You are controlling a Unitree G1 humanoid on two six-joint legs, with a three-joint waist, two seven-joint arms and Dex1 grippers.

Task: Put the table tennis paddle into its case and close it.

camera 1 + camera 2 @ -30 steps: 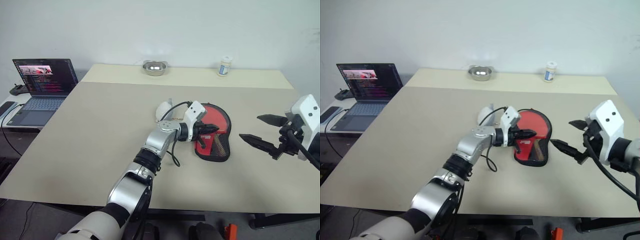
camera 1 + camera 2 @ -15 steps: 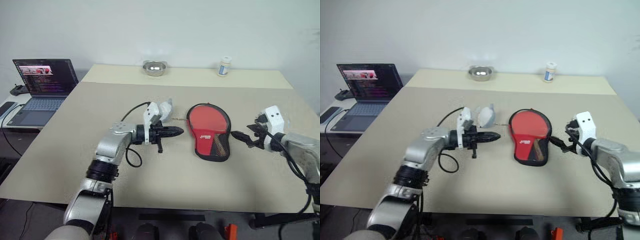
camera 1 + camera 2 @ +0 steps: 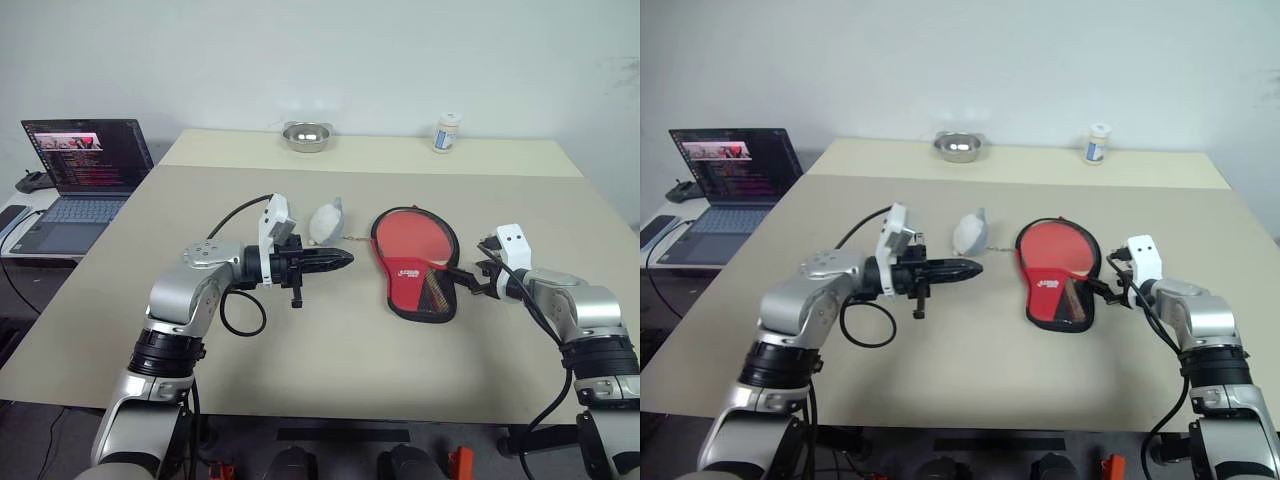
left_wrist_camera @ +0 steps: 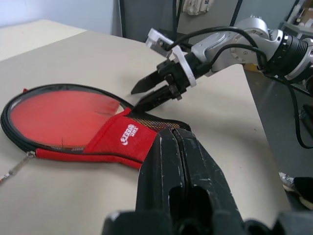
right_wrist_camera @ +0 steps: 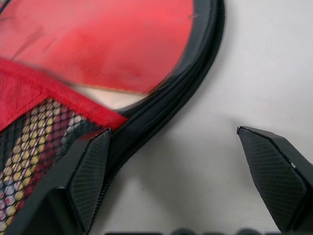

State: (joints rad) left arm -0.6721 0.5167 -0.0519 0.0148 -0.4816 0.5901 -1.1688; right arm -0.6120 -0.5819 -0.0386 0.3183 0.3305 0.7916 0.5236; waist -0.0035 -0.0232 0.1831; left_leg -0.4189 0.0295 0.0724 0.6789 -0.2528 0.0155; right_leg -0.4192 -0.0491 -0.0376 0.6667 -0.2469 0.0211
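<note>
Watching your right gripper [image 3: 466,284]: jaws wide, one fingertip touching the case [image 3: 420,263] rim. The paddle [image 3: 412,237] lies inside, flap unzipped, mid-table. Push harder and the case slides away. Left gripper [image 3: 335,260] hangs closed, empty.

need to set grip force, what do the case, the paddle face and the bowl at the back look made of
Case: soft fabric, apparently, going by its stitched red panel, black mesh and zipper rim.
Paddle face: matte red, probably rubber; pale wood shows at its edge.
Bowl: shiny grey with bright reflections, likely metal.
</note>
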